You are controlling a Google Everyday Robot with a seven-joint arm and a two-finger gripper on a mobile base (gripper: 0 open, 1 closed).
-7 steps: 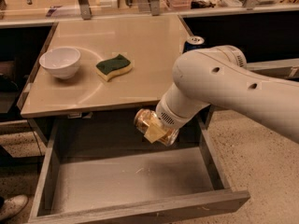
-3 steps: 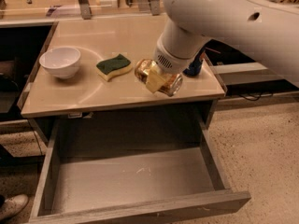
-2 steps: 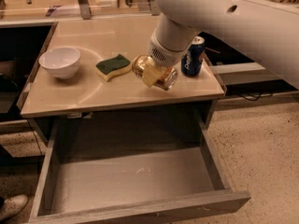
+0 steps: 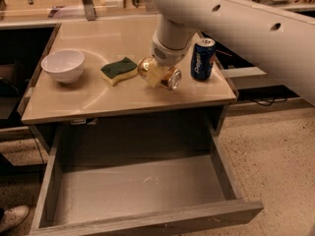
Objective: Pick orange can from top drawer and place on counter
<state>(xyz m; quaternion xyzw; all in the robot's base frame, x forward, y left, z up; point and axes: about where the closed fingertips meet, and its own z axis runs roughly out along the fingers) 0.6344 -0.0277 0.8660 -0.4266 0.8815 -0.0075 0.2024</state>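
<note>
The gripper (image 4: 158,73) hangs from the white arm over the right half of the beige counter (image 4: 98,100). It is shut on the orange can (image 4: 165,76), a shiny gold-orange can held tilted on its side, just above or touching the counter top. The can sits between a sponge and a blue can. The top drawer (image 4: 138,186) is pulled open below the counter and its flat grey bottom is bare.
A white bowl (image 4: 63,65) stands at the counter's left. A green and yellow sponge (image 4: 119,70) lies left of the gripper. A blue can (image 4: 203,58) stands upright to its right. Another counter runs along the back.
The arm has lifted the orange can out from over the drawer and carried it up and back over the counter, then slightly left. The blue can has come into full view.
</note>
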